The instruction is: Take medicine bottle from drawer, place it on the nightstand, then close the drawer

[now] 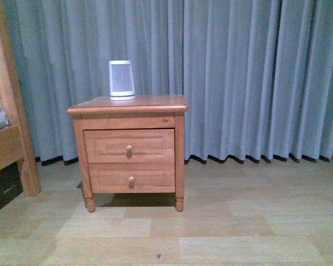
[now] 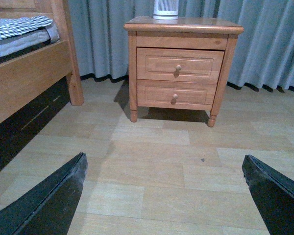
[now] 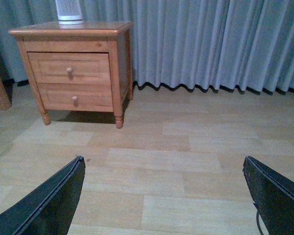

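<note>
Evidently no part of the task is done. The nightstand [image 1: 155,103] stands on the wooden floor [image 1: 238,221] in front of a grey curtain [image 1: 255,77], with a bed frame [image 1: 11,83] to its left. The upper drawer [image 1: 105,145] is fully closed, its front flush with the cabinet and its round knob [image 1: 129,149] untouched. The lower drawer [image 1: 105,177] is closed too.

Contents: the medicine bottle shows in no view. By the task's wording it should lie inside the closed upper drawer, but that cannot be confirmed from here, and the inside of neither drawer can be seen. The nightstand top carries one item only, a ribbed white-and-grey cylinder [image 1: 121,80], upright, left of the middle and toward the back edge. The front edge and the right-hand corners of the top are bare wood.

Grippers: the left gripper [image 2: 164,156] is spread wide and holds nothing. The right gripper [image 3: 162,159] is likewise spread wide and holds nothing. Both hang over the floor, well apart from the nightstand, and neither arm shows in the front view.

Outstanding, in my judgement: approach, pull the upper drawer open by its knob, lift out the bottle, set it on a bare part of the top, and push the drawer shut.
</note>
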